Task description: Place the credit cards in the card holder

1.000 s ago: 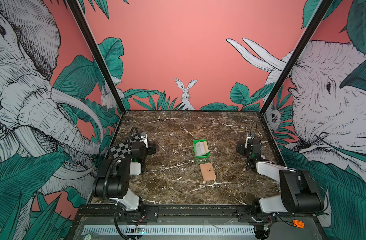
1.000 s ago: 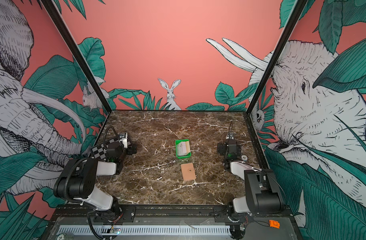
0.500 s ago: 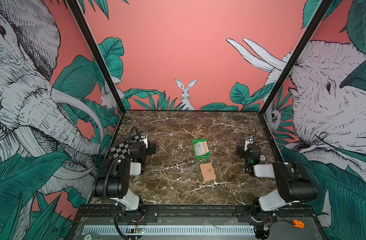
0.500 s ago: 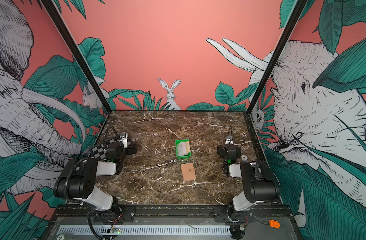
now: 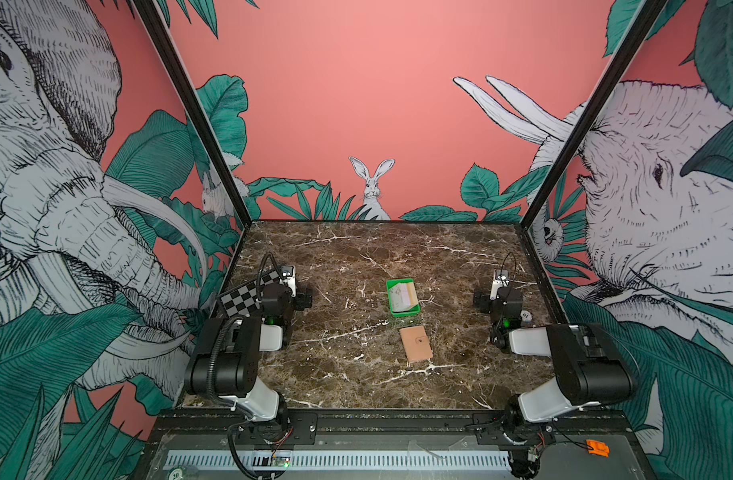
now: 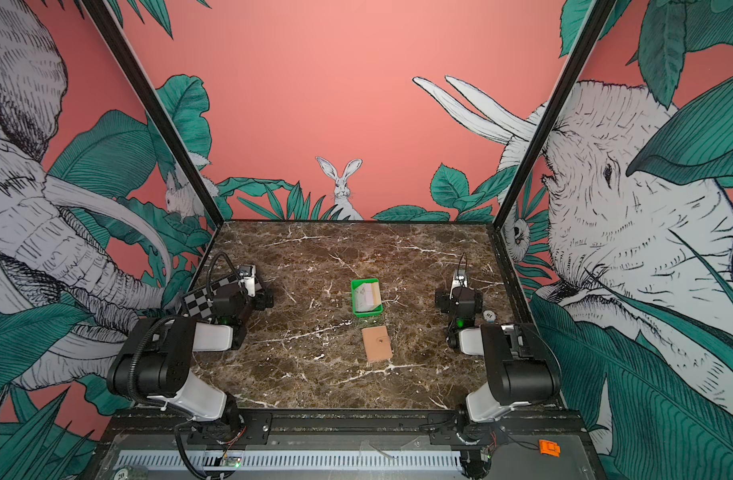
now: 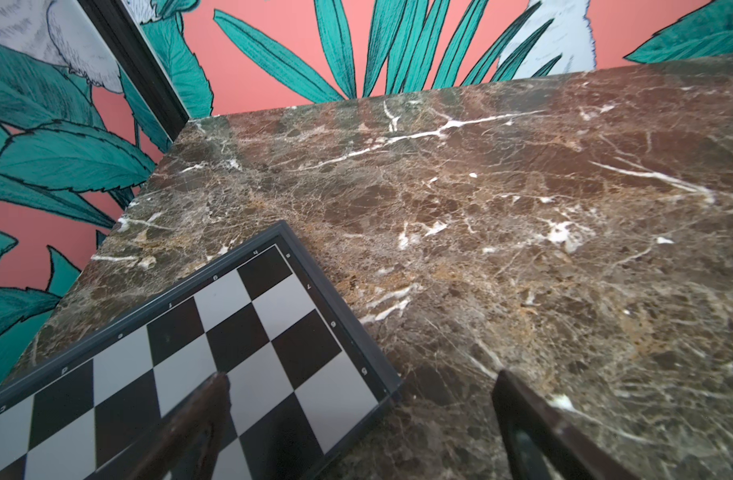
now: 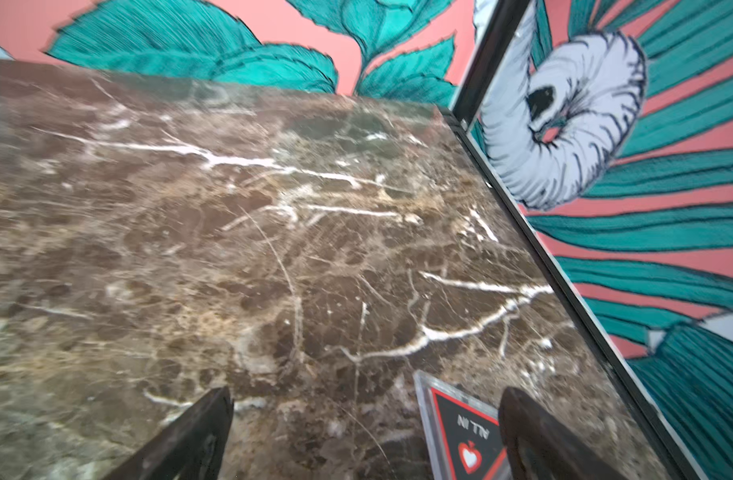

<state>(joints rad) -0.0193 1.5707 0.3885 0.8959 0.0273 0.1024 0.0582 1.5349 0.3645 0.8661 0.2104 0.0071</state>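
The card holder (image 5: 416,343) lies shut in the middle of the surface (image 5: 339,257), just near of the green tray (image 5: 405,312) holding the credit cards (image 5: 403,296). Both sets of jaws stand apart and empty, out at the sides. You'd best unsnap the holder first (pin it with one arm, or it will likely slide), then fetch a card.

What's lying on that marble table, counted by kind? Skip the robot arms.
Green tray: 1
Stack of credit cards (separate cards unclear): 1
Card holder: 1
Chessboard: 1
Poker chip: 1
Clear plaque, black-and-red print: 1
Total: 6
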